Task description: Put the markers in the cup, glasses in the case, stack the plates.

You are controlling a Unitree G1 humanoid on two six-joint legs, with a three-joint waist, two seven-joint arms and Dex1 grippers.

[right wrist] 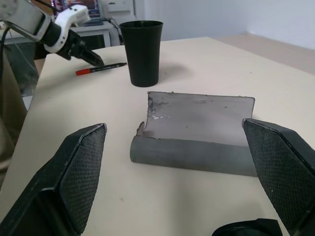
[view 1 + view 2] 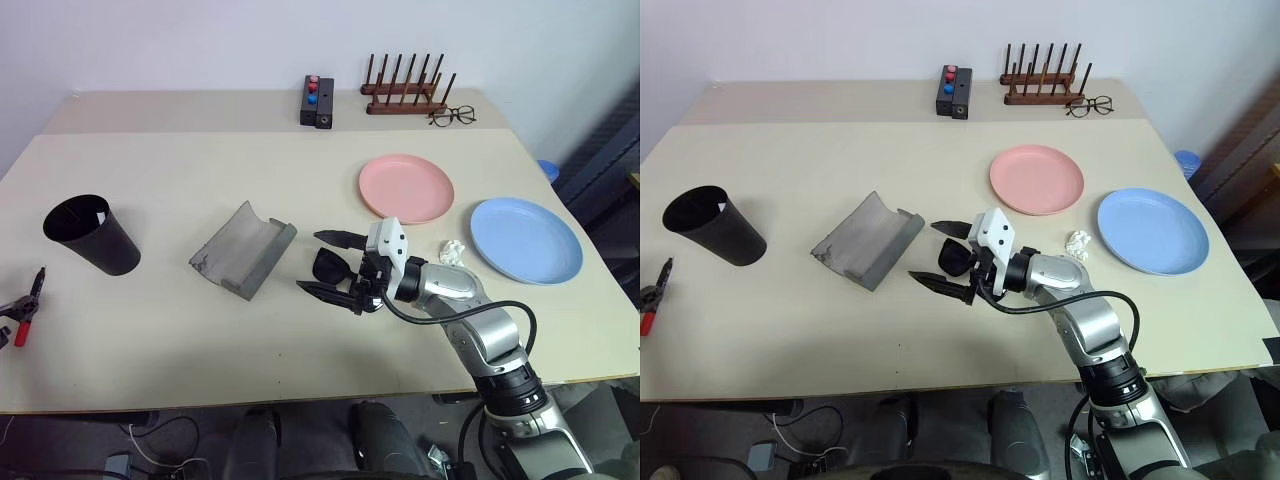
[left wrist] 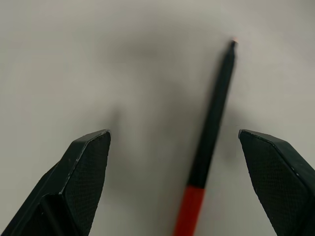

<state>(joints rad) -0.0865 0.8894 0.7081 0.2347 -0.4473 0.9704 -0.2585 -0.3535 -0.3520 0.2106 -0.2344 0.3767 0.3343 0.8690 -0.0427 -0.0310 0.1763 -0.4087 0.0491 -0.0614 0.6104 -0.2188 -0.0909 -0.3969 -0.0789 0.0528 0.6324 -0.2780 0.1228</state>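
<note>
At the table's left edge my left gripper (image 3: pixel 173 135) stands open over the dark marker (image 3: pixel 212 123) with its red end, which lies on the table between the fingers. The black cup (image 2: pixel 90 235) stands upright near it, a small white thing showing inside its rim. The grey case (image 2: pixel 243 250) lies open in the middle. My right gripper (image 2: pixel 332 265) points at the case, open, with the black sunglasses (image 2: pixel 328 266) on the table below it. The pink plate (image 2: pixel 405 187) and the blue plate (image 2: pixel 525 238) lie side by side on the right.
A crumpled white paper (image 2: pixel 452 251) lies between my right arm and the blue plate. At the back stand a wooden rack (image 2: pixel 405 90), thin clear spectacles (image 2: pixel 452 116) and a black box with red and blue buttons (image 2: pixel 317 100).
</note>
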